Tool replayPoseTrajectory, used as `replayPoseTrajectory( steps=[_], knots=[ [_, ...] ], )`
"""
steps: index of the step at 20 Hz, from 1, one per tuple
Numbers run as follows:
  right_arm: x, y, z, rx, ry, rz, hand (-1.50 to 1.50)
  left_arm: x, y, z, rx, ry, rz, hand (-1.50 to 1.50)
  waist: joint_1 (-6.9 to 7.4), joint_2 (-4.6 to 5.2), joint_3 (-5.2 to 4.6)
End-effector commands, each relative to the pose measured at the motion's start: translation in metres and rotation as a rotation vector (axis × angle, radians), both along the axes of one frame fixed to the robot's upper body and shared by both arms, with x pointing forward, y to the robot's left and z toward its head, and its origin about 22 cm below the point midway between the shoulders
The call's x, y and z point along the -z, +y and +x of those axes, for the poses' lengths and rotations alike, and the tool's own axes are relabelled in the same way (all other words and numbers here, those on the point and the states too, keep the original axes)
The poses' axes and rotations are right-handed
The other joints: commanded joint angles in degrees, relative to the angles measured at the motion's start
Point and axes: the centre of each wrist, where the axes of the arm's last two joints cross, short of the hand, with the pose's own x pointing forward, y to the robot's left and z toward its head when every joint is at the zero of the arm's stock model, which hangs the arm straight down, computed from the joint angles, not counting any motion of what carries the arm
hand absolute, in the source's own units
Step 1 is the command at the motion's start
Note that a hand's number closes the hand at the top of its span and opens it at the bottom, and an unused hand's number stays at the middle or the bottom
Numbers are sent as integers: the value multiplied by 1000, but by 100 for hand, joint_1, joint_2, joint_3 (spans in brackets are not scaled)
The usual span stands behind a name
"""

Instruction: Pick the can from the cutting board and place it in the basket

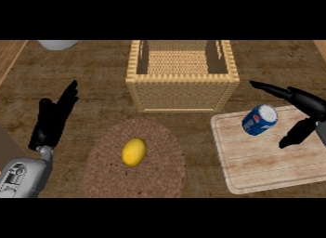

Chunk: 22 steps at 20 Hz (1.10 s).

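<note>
- Fingers (273, 89) of the right hand (317, 109) are spread wide from the thumb, which hangs lower; they hold nothing.
- Between the fingers and thumb lies the blue can (260, 120), tilted, on the far left corner of the cutting board (275, 163); I cannot tell if the hand touches it.
- Left of the board and farther back stands the woven basket (182, 98).
- At the left the left hand (54, 117) rests open, fingers straight.
- Nearer, a yellow lemon (133, 151) sits on a round mat (109, 173).
</note>
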Motion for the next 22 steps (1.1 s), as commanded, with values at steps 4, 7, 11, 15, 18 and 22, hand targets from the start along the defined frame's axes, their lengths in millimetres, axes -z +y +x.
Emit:
replayPoseTrajectory(
  steps=[4,7,11,15,18,22],
  knots=[
    [4,16,9,-74,51,58,-150,-4,10,-6,4,3,9,0,12,-7,-1],
    [28,23,-2,-92,29,35,-150,3,4,0,-8,5,10,0,-14,-2,-2],
    [19,8,6,-89,-85,3,150,6,-4,0,9,8,-1,0,29,14,2],
    [25,5,0,-103,-161,-6,150,6,7,-5,-7,-4,3,0,31,12,2],
    [25,133,26,92,-153,-176,150,-10,11,1,24,7,26,0,149,-53,-29],
    [25,139,33,238,-92,-351,150,-7,-13,5,67,-8,10,0,579,16,-153]
  ],
)
